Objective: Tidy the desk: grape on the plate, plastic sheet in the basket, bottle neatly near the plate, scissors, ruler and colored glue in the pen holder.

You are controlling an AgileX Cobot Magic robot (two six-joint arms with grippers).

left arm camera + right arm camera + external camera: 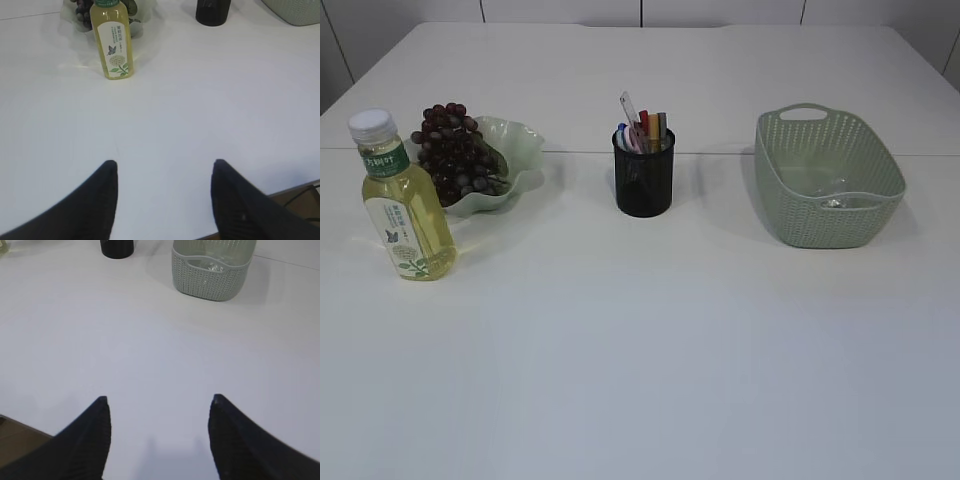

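bottle stands upright just in front of the plate holding the grape; full, probably heavy and slick, best taken around its body; left gripper and right gripper both spread, empty

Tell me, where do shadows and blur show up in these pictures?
Exterior view: even light, with soft shadows right of the pen holder and bottle. Left wrist view: the bottle is sharp, the near tool dark and soft. Right wrist view: the basket throws a faint shadow.
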